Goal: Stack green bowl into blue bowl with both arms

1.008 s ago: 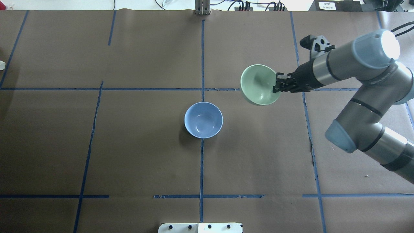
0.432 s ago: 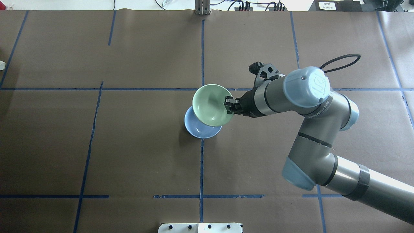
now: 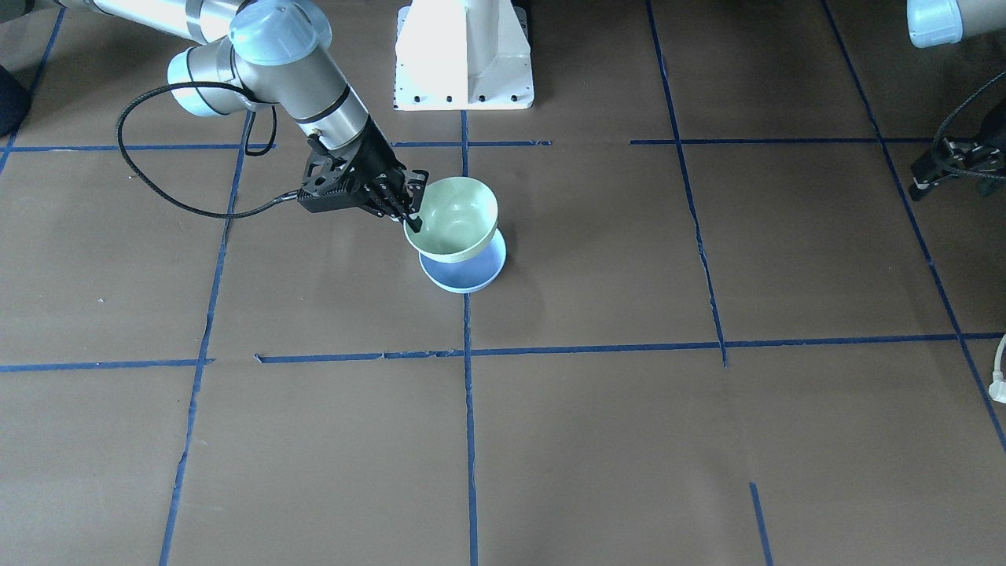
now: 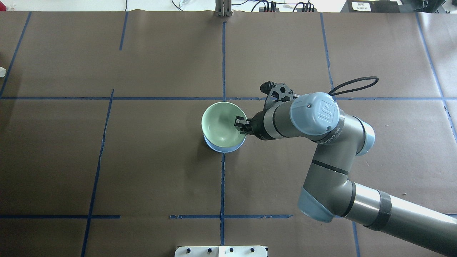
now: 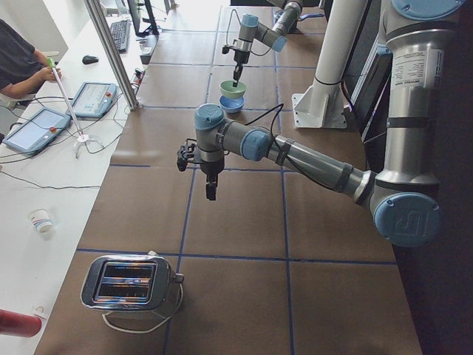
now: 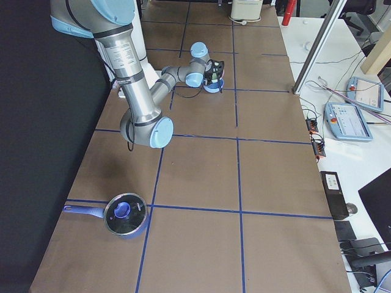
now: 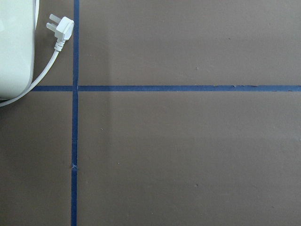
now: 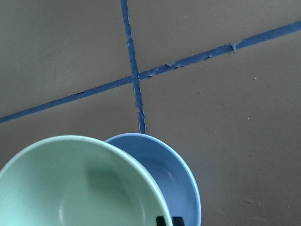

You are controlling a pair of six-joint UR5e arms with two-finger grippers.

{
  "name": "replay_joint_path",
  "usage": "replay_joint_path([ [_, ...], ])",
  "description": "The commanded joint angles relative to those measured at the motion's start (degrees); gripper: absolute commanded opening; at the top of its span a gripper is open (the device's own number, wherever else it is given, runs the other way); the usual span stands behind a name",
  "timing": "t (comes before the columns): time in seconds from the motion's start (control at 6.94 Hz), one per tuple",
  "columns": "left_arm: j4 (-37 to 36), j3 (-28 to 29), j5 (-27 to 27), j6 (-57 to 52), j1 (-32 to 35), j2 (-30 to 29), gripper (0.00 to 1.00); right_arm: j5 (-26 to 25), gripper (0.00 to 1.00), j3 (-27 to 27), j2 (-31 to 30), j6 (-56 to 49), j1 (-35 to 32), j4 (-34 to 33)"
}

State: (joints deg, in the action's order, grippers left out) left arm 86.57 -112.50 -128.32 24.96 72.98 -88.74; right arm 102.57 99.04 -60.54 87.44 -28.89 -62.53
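Note:
My right gripper (image 4: pixel 241 125) is shut on the near-side rim of the mint-green bowl (image 4: pixel 220 123). It holds the bowl slightly tilted, right over the pale blue bowl (image 4: pixel 225 149), which stands on the table's middle line. In the front view the green bowl (image 3: pixel 456 214) sits low over the blue bowl (image 3: pixel 468 277); I cannot tell if they touch. The right wrist view shows the green bowl (image 8: pixel 80 188) overlapping the blue bowl (image 8: pixel 175 173). My left gripper (image 3: pixel 935 174) hangs far off to the side over bare table; I cannot tell whether it is open or shut.
The white pedestal base (image 3: pixel 464 51) stands at the robot's side. A toaster (image 5: pixel 126 281) with a white plug (image 7: pixel 61 28) sits at the table's left end. A blue-handled lidded pot (image 6: pixel 125 213) sits at the right end. An operator (image 5: pixel 18 63) sits beyond the far edge.
My right arm has carried the green bowl leftward from the right half of the table to above the blue bowl and lowered it until it covers most of the blue bowl.

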Motion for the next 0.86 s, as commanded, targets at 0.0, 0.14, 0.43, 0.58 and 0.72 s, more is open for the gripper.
replay_joint_path([
  [0.0, 0.0, 0.0, 0.0, 0.0, 0.1, 0.2, 1.00, -1.6, 0.08, -1.6, 1.1, 0.1, 0.1, -0.2],
  [0.14, 0.1, 0.0, 0.1, 0.0, 0.1, 0.5, 1.00, -1.6, 0.59, -1.6, 1.1, 0.1, 0.1, -0.1],
  [0.43, 0.1, 0.0, 0.1, 0.0, 0.1, 0.4, 1.00, -2.6, 1.00, -1.6, 1.1, 0.0, 0.0, -0.2],
  [0.58, 0.1, 0.0, 0.1, 0.0, 0.1, 0.5, 1.00, -2.4, 1.00, -1.3, 1.0, -0.1, -0.5, -0.3],
  [0.72, 0.1, 0.0, 0.1, 0.0, 0.1, 0.5, 1.00, -1.8, 1.00, -1.2, 0.8, -0.2, -1.8, -0.5],
])
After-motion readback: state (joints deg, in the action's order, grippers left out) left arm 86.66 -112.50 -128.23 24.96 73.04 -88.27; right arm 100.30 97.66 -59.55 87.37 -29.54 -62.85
